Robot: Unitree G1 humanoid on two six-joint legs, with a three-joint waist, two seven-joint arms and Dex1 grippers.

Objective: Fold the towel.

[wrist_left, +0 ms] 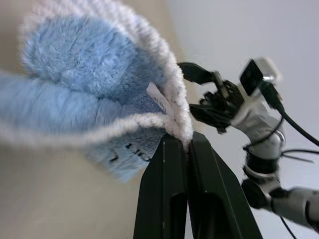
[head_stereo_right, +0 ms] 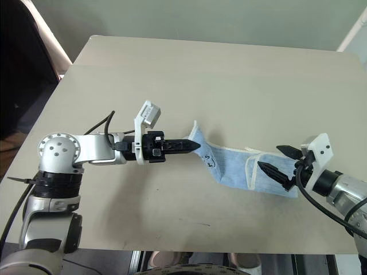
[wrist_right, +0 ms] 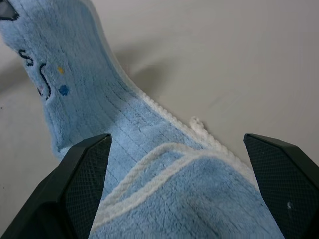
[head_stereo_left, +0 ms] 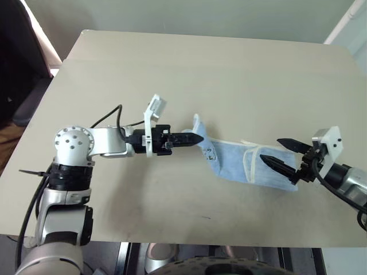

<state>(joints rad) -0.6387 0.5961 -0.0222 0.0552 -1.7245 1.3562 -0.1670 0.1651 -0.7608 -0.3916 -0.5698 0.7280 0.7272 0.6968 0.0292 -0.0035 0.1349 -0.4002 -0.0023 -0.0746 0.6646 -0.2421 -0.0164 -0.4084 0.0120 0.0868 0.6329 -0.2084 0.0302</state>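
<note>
Plain room: bare beige table [head_stereo_left: 189,74], pale wall [head_stereo_left: 189,17]

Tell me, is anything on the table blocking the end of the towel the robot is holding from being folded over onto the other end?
Nothing visible does. The left gripper is shut on one end of the towel, lifted off the table. The rest of the towel lies flat toward the open right gripper, whose fingers sit over the far end and might need to back away.

Beige table [head_stereo_left: 172,74] before a pale green wall [head_stereo_left: 200,14], dark chair [head_stereo_left: 20,74] alongside

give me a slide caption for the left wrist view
Left end effector shut on the towel edge, lifting it.
</note>
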